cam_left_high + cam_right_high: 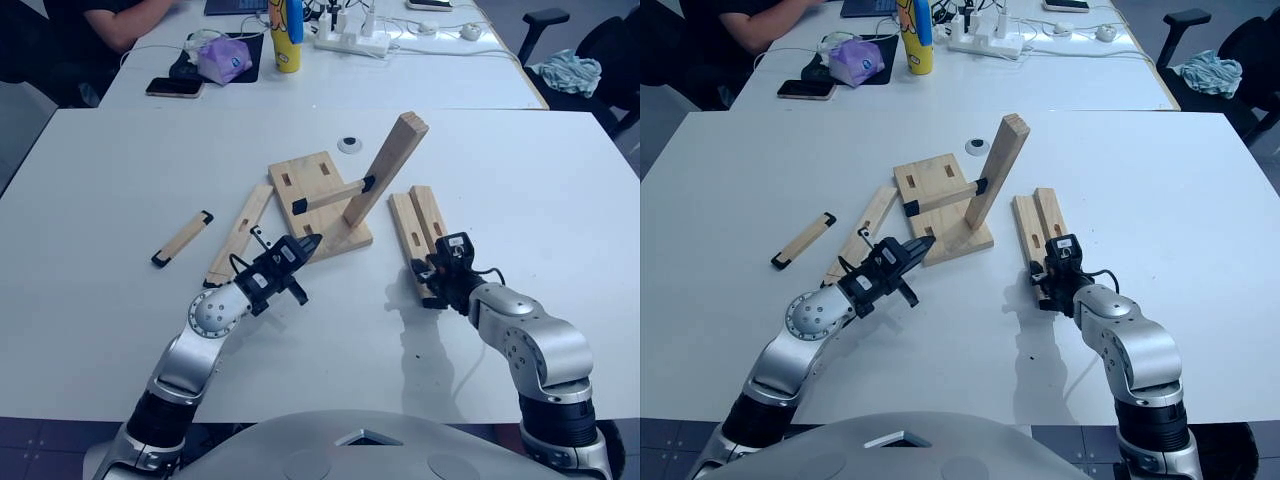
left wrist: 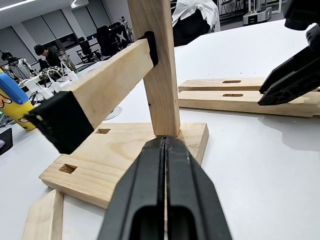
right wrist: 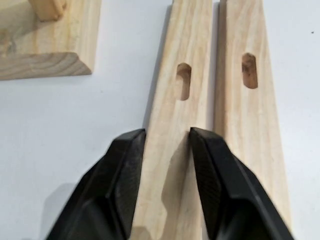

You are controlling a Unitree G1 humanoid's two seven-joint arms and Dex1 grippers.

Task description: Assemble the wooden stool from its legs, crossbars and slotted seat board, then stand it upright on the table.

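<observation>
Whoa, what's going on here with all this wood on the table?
A humanoid robot is building a wooden stool. The seat board lies flat with one leg standing in it, a crossbar jutting from that leg. Its left end effector, shut, is at the board's near edge; the right end effector is open over one of two legs lying side by side. Another leg and short crossbar lie loose.

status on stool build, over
Left end effector shut beside pale wooden slotted seat board. Right end effector open over flat slotted wooden leg. No obstruction.
</observation>
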